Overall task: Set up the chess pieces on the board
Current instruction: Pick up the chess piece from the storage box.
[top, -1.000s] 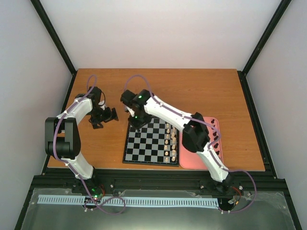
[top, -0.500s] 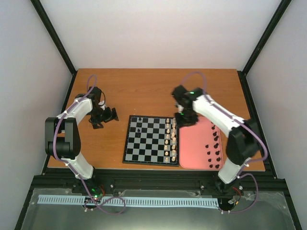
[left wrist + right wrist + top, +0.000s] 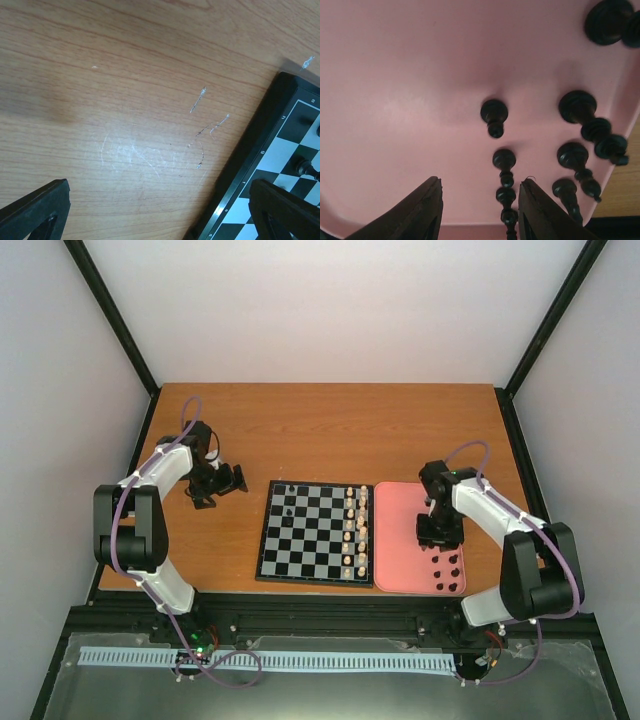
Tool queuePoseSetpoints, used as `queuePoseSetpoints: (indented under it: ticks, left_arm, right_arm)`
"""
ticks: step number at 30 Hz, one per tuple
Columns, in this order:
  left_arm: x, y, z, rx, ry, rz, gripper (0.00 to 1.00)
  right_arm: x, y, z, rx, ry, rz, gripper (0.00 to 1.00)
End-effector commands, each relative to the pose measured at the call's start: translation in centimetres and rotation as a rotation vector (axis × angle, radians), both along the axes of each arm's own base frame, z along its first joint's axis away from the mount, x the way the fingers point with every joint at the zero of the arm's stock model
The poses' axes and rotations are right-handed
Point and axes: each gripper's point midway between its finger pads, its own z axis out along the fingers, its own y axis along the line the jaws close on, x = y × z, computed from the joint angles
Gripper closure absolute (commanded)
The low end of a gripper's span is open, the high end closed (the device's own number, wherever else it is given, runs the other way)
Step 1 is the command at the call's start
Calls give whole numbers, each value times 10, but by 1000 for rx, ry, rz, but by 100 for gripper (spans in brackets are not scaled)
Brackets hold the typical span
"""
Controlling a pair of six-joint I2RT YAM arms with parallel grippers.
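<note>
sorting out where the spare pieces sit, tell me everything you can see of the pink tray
The pink tray is a rectangle with rounded corners and a low rim, matte like plastic. It lies on the wooden table just right of the board. Small black chess pieces sit along its near right side; the rest is bare. The open right tool hovers over them.

Soft, even light; blurry close-ups

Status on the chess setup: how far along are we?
About halfway. Done: the white pieces stand on the board's right side, and a few black ones at its far-left corner. In hand: nothing; the right hand hovers open over the pink tray. Left: many more lie in that tray. The left hand is open, off the board.
</note>
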Motion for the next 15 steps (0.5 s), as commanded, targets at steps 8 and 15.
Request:
queuePoseSetpoints:
  ticks: [8,15]
  left_arm:
    - [7,0,4,-7,-23,3,0]
    - [8,1,4,-1,-19,2,0]
  right_arm:
    - [30,-12,-22,10,-50,-45,66]
    - [30,-15,-28,-1,-33,-42,74]
